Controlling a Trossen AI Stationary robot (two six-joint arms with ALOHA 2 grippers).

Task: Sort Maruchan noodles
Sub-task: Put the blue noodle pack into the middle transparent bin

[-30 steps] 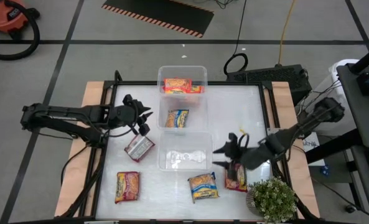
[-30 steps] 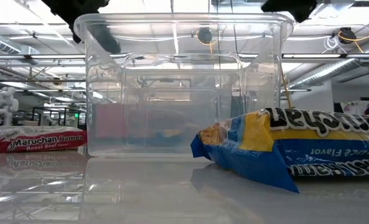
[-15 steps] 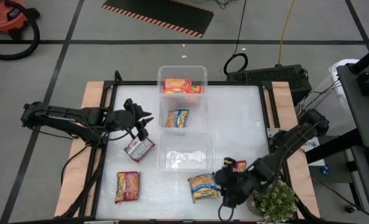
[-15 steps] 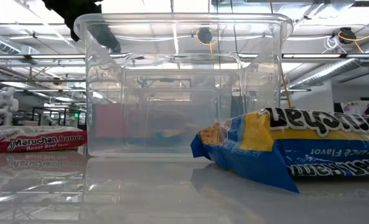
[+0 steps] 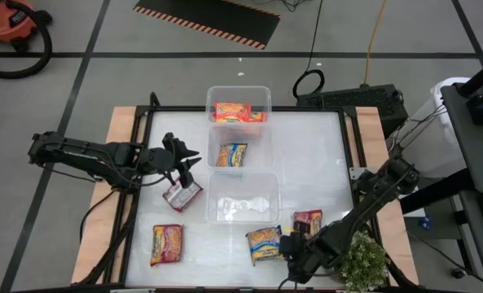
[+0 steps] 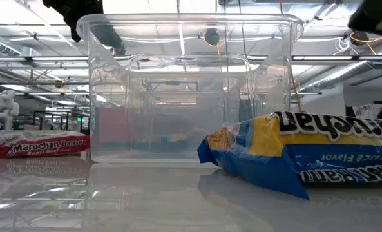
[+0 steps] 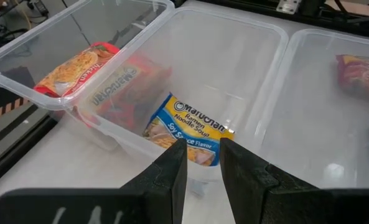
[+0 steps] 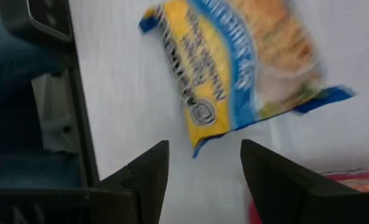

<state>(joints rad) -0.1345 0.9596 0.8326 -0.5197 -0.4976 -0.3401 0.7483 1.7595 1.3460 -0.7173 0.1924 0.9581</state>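
On the left of the white counter [image 5: 306, 155], the left gripper [image 5: 186, 159] hangs high above a silver and red noodle packet [image 5: 182, 194]. Its fingers [image 7: 172, 174] are part open, and they hold nothing. Lower down on the left, an orange and yellow packet [image 5: 167, 243] lies flat by itself.

In the middle stand three clear bins in a row. The far bin [image 5: 261, 95] holds a red and orange packet [image 5: 233, 111]. The middle bin [image 7: 268, 74] holds a blue and yellow packet [image 5: 233, 154]. The near bin [image 5: 217, 183] has no packet inside.

Just past the near bin, a second blue and yellow packet [image 5: 264, 242] lies on the counter. The right gripper [image 5: 292, 251] is right beside it, low at the front edge of the counter. Its fingers [image 8: 144, 171] are part open with nothing between them, and the packet's end sits just ahead of the gap. A red packet [image 5: 308, 220] lies just behind this gripper. A small green plant [image 5: 360, 260] stands at the front right corner.
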